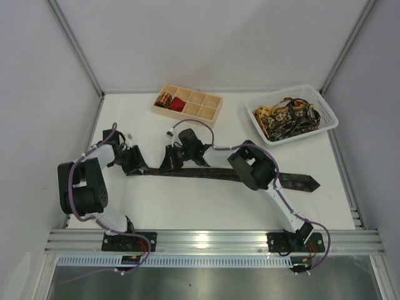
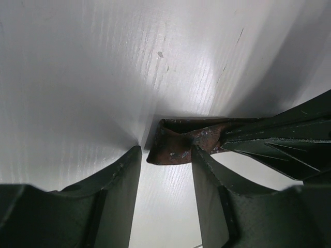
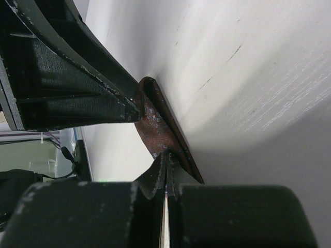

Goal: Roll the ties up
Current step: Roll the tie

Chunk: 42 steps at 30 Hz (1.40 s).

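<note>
Left claw [image 2: 166,153]: jaws about half apart, gripping nothing; its two fingers [image 2: 118,192] stand either side of the narrow end of the dark brown tie [image 2: 177,142], which lies at and just past their tips.
Right claw [image 3: 165,158]: shut tight, tips pressed together on the dark brown tie a little way in from that same end; the fabric puckers where the tips meet it.
Claw to claw: in the left wrist view the right claw comes in from the right and meets the tie just beside the left claw's right finger; the two are close, and I cannot tell whether they touch.
Tie end: curled up and folded on itself, its rusty underside showing, raised a little off the surface [image 1: 206,206].
Tie body: from above, the dark brown tie runs flat across the middle of the surface, from the left claw [image 1: 132,164] past the right claw [image 1: 172,164], under the right arm, to a pointed wide end at the right.
Wooden tray [image 1: 207,111]: at the far edge, well apart from the claws; a gold-and-black coil [image 1: 164,99] sits in its far-left compartment, a red coil [image 1: 179,104] just beside it.
White basket [image 1: 330,115]: at the far right corner, holding a loose heap of gold-and-black ties [image 1: 287,117].
</note>
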Each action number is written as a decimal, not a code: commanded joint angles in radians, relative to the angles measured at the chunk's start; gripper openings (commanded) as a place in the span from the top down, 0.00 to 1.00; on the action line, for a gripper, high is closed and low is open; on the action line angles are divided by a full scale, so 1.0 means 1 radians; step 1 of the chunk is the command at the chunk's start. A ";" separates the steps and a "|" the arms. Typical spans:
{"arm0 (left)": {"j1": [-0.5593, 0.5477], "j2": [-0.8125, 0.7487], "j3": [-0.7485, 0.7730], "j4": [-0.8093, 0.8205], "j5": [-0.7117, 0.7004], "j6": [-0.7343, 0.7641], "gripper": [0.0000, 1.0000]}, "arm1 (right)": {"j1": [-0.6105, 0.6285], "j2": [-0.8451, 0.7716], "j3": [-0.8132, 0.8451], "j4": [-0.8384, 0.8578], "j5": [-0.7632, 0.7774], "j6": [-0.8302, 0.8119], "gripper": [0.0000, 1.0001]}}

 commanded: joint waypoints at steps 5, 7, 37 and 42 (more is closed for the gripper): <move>0.009 0.054 0.037 -0.002 -0.006 0.048 0.56 | 0.005 0.014 -0.008 -0.082 0.025 -0.023 1.00; 0.009 0.049 0.037 -0.009 -0.017 0.054 0.57 | 0.005 0.014 -0.006 -0.085 0.028 -0.025 1.00; -0.054 -0.201 0.040 -0.065 0.121 -0.048 0.91 | 0.028 0.052 0.072 -0.155 0.024 0.040 1.00; -0.095 -0.202 0.029 -0.051 0.142 -0.074 0.91 | 0.022 0.063 0.085 -0.158 0.015 0.066 1.00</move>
